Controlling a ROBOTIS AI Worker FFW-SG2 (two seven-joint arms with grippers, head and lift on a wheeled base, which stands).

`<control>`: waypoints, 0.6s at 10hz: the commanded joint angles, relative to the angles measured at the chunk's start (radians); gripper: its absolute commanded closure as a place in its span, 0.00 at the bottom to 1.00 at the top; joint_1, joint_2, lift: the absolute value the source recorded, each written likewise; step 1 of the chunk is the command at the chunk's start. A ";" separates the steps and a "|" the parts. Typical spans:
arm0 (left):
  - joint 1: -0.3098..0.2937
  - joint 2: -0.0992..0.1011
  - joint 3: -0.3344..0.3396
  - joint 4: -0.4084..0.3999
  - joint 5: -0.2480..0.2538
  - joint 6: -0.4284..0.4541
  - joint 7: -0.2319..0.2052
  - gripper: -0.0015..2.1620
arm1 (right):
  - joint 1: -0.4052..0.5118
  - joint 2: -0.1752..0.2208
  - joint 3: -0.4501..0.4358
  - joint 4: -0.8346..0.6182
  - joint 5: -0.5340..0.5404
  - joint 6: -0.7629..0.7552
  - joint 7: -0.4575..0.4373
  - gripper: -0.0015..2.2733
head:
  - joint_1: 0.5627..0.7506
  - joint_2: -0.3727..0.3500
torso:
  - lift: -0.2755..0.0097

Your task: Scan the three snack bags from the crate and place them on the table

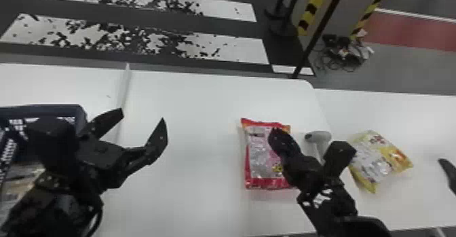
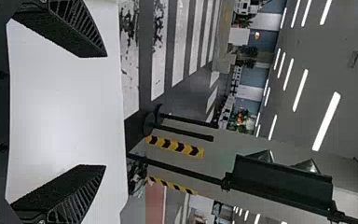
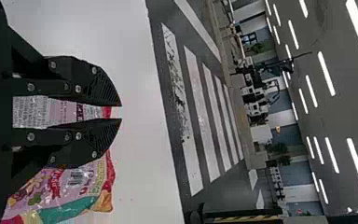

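My left gripper (image 1: 143,114) is open and holds nothing, just right of the dark blue crate (image 1: 64,109); in the left wrist view the left gripper (image 2: 106,111) has its fingers wide apart. Over the red and pink snack bag (image 1: 259,144) on the table is my right gripper (image 1: 278,131). In the right wrist view the right gripper (image 3: 121,113) has a narrow gap between its fingertips, and the pink bag (image 3: 72,186) lies beyond it. A yellow snack bag (image 1: 376,161) rests farther right, and a light grey scanner (image 1: 319,137) stands between the two bags, partly hidden by the right arm.
Inside the crate are tan and whitish items, partly covered by the left arm. A raised seam or strip (image 1: 124,87) runs across the white table (image 1: 190,117) near the crate. A dark curved object (image 1: 449,171) shows at the right edge. Behind the table stands a black pole.
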 commanded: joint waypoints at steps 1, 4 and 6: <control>-0.004 0.000 -0.005 0.000 0.000 -0.001 0.001 0.01 | 0.049 -0.014 -0.059 -0.106 0.005 0.035 0.001 0.01 | 0.70 0.22 | 0.75; -0.010 0.020 0.000 0.003 0.020 0.002 0.015 0.01 | 0.073 -0.031 -0.168 -0.118 0.002 0.084 0.035 0.02 | 0.70 0.14 | 0.75; -0.013 0.028 0.007 0.008 0.025 0.002 0.027 0.01 | 0.075 -0.058 -0.211 -0.091 0.001 0.108 0.041 0.03 | 0.70 0.07 | 0.75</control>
